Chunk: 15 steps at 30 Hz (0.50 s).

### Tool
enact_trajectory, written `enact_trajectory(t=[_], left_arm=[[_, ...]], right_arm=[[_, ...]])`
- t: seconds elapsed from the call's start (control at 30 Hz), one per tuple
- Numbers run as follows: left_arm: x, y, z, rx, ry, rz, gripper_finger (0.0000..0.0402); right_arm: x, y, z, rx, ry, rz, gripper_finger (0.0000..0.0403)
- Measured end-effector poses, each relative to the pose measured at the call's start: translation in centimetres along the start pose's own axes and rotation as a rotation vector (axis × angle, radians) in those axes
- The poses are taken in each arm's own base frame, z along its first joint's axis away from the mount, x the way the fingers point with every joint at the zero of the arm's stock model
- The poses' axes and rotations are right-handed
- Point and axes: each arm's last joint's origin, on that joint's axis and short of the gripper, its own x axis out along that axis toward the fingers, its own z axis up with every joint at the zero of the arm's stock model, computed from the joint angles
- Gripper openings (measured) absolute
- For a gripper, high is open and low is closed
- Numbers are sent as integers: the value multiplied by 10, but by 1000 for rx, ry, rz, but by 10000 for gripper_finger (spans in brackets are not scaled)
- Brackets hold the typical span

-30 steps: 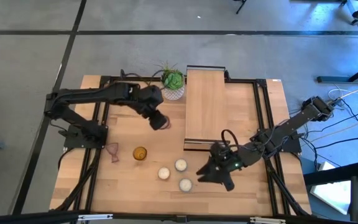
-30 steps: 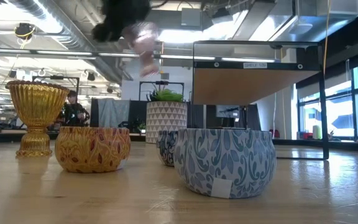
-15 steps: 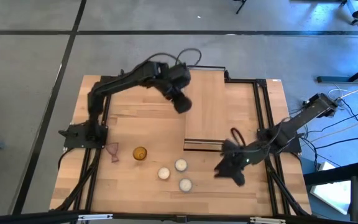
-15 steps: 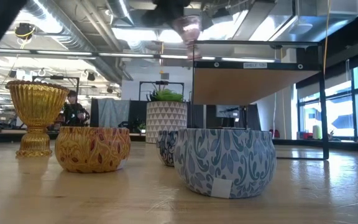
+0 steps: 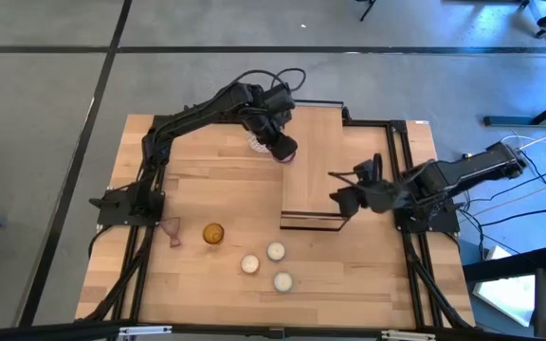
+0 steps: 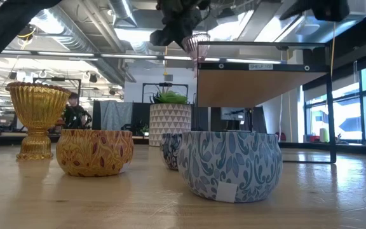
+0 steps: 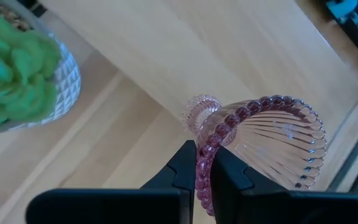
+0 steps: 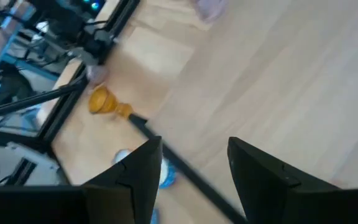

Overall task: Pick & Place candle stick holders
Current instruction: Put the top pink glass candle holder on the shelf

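The left gripper (image 7: 202,171) pinches the beaded rim of a pink candle holder (image 7: 263,146) above the raised wooden shelf's (image 5: 313,142) edge, while the right gripper (image 8: 191,168) hangs open near that shelf.

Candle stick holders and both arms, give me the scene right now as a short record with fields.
left pincer: shut on the rim of a pink holder, held in the air at the raised wooden shelf's left edge
right pincer: open, empty, above the shelf's right side
amber holder: upright on the table
second pink holder: on the table beside the amber holder
plant in white pot: beside the shelf
candle tins: three, grouped near the table's front
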Motion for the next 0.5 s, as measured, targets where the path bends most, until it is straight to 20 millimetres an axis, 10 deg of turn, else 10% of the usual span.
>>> enact_trajectory(t=[0.5], left_arm=[[8, 4, 13, 33, -52, -79, 18]], right_arm=[[18, -21, 40, 59, -108, -144, 188]])
